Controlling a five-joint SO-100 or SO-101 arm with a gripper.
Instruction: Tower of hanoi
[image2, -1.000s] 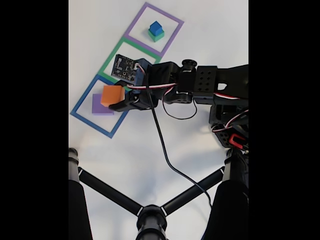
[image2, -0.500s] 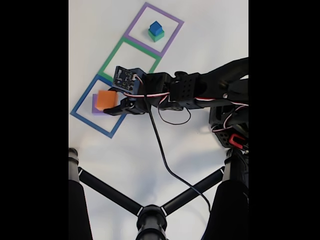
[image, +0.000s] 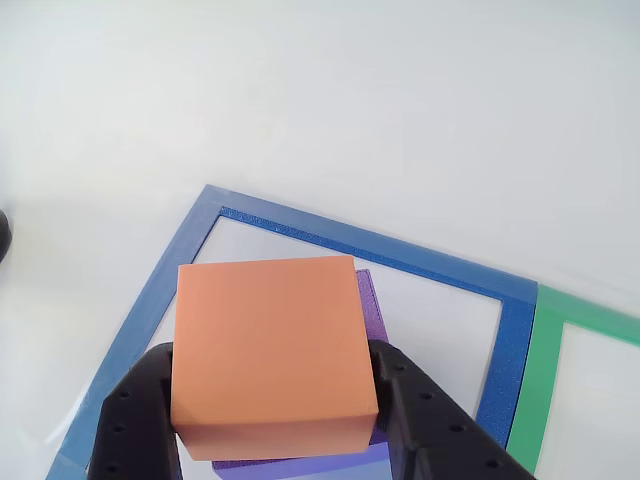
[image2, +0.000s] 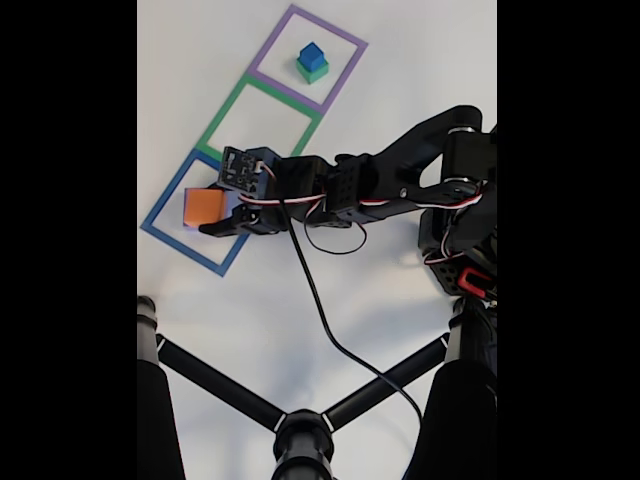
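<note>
**A:** So the setup is a plain white tabletop (image2: 300, 300), bright and pretty bare, with three taped square outlines running diagonally across it in the fixed view: a blue outline (image2: 165, 235) lowest and furthest left, a green outline (image2: 225, 115) in the middle, a purple outline (image2: 345, 45) at the top. Black tripod legs (image2: 215, 385) poke in from the bottom edge, and a thin black cable (image2: 330, 320) trails off the arm over the table.

**B:** Where are the blocks?

**A:** The orange block (image: 270, 350) is right between the gripper (image: 275, 400) fingers. In the other view you can see a black finger (image: 135, 420) pressed against its left side and another against its right, so the gripper is clamped onto it. Underneath it there's the purple block (image: 372, 312), only a sliver peeking out on the right and along the bottom edge. Can't tell if orange is actually resting on purple or just above it.

**B:** Both inside the blue square?

**A:** Yeah, in the fixed view the orange block (image2: 204, 207) sits inside the blue outline, with the gripper (image2: 212, 218) reaching in from the right. The arm (image2: 400, 180) stretches across from its base at the right edge.

**B:** And the other two?

**A:** Well apart, up in the purple outline: the blue block (image2: 313, 53) stacked on the green block (image2: 314, 71).
</note>
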